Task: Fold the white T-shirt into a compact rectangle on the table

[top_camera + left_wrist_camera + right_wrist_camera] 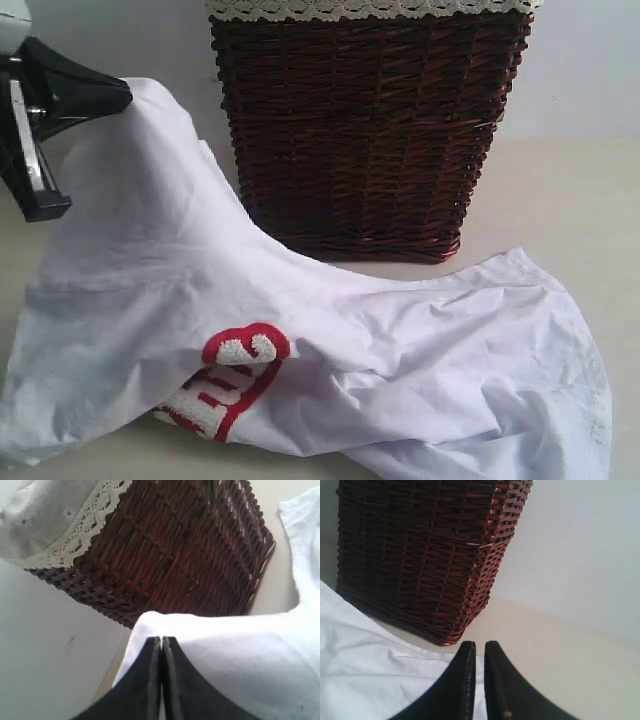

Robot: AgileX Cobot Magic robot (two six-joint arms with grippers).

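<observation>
Exterior view: one white T-shirt, one basket, one tool

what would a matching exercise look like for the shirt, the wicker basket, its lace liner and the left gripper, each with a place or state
Things:
1. white T-shirt
2. wicker basket
3. lace-trimmed liner
4. left gripper

Places or states:
a. folded over the basket's top rim
b. shut on a lifted part of the shirt
c. crumpled, mostly lying on the table
d. standing on the table behind the shirt

Pairs: 1-c, 2-d, 3-a, 4-b
</observation>
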